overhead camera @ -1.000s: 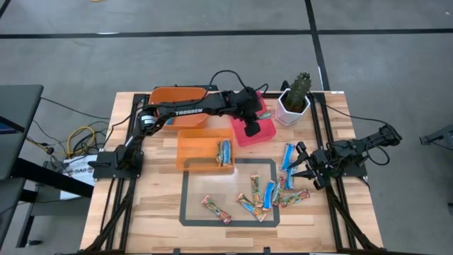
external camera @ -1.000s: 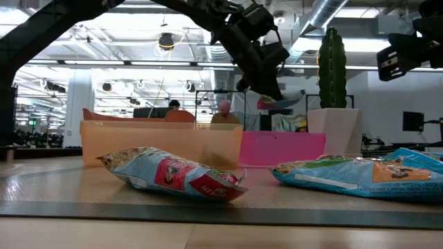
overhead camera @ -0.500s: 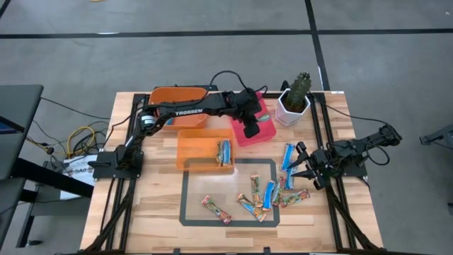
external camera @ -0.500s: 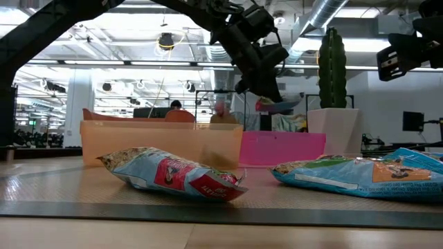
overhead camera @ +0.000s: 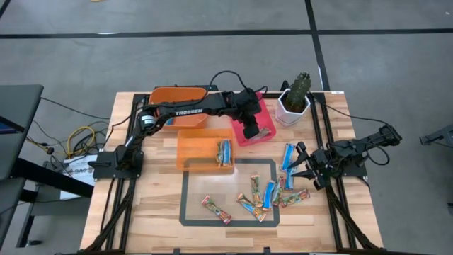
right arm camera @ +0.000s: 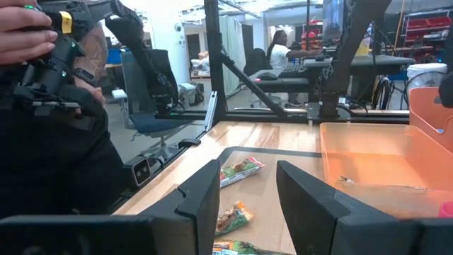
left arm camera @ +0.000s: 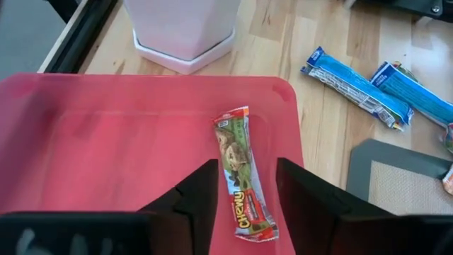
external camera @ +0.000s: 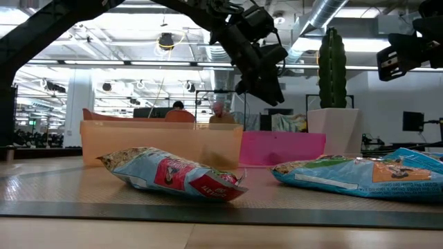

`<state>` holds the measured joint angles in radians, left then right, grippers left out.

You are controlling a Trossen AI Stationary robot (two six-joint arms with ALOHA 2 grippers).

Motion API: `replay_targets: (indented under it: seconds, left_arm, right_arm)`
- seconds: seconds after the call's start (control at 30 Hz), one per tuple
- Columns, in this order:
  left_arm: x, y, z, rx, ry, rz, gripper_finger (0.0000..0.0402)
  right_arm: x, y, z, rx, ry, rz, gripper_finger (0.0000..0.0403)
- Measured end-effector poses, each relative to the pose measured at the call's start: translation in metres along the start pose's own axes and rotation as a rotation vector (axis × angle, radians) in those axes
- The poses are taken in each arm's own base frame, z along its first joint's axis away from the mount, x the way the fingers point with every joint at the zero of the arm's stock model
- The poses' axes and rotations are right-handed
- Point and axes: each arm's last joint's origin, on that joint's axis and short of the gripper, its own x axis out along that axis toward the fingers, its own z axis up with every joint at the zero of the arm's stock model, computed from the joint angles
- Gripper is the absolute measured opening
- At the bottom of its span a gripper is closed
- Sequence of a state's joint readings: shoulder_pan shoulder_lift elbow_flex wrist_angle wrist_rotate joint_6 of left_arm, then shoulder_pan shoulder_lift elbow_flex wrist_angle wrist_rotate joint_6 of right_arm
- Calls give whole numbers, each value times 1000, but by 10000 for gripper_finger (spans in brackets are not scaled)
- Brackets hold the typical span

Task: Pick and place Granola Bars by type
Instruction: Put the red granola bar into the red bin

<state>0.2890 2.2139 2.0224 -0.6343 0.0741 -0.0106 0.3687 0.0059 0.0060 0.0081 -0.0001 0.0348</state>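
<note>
left tool [left arm camera: 244, 205] hangs released, fingers apart, above a multicoloured granola bar [left arm camera: 244, 185] in the pink bin [left arm camera: 106, 142].

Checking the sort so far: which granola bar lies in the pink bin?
The multicoloured Chewy bar, alone in the pink bin below the open left gripper; the other bars lie on the table or in the orange bin.

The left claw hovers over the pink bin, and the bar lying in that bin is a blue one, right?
Not quite: the bar in the pink bin is a multicoloured red and green one, not blue, as the left wrist view shows. The rest holds: the left claw hovers over that bin, fingers apart, with the bar lying loose on the bin floor below.
</note>
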Motion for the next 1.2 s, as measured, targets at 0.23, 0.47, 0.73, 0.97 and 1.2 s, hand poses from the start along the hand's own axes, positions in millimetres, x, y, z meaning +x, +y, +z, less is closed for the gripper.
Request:
replay_targets:
  seconds: [0.23, 0.47, 0.73, 0.97, 1.2]
  left_arm:
    - [-14, -1, 6, 6, -30, 1, 139]
    - [-42, -3, 16, 36, -74, 5, 139]
    - [-78, -5, 2, 23, -162, 24, 139]
    - [-110, -11, -48, -66, -314, 73, 139]
    - [-135, -27, -103, -109, -305, 21, 139]
  right_arm:
    - [0, 0, 0, 0, 0, 0, 133]
    - [0, 0, 0, 0, 0, 0, 134]
    - [0, 0, 0, 0, 0, 0, 134]
    - [0, 0, 0, 0, 1, 0, 133]
    - [0, 0, 0, 0, 0, 0, 134]
